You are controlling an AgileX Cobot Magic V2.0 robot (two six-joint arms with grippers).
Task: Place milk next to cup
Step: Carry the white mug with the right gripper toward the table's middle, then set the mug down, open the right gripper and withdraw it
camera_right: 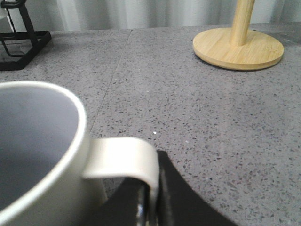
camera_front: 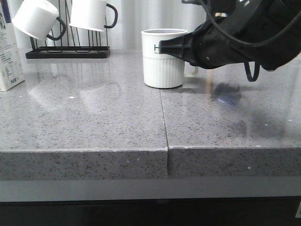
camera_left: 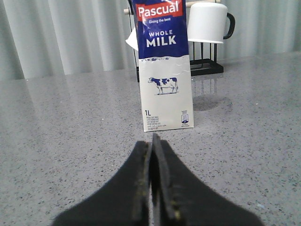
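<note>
The milk carton point(camera_left: 164, 70) is white with a blue top, a cow picture and "WHOLE MILK" lettering, and it stands upright on the counter. In the front view it shows only at the far left edge point(camera_front: 8, 56). My left gripper point(camera_left: 153, 141) is shut and empty, low over the counter a short way in front of the carton. The white ribbed cup point(camera_front: 163, 59) stands near the counter's middle. My right gripper point(camera_right: 153, 188) is shut on the cup's squared white handle point(camera_right: 124, 160). In the front view the right gripper point(camera_front: 176, 47) reaches in from the right, and the handle is mostly hidden.
A black rack point(camera_front: 68, 52) with white, black-handled mugs point(camera_front: 91, 14) stands at the back left, behind the carton. A wooden holder with a round base point(camera_right: 237, 47) stands beyond the cup. A seam point(camera_front: 163, 117) runs down the grey stone counter point(camera_front: 94, 122).
</note>
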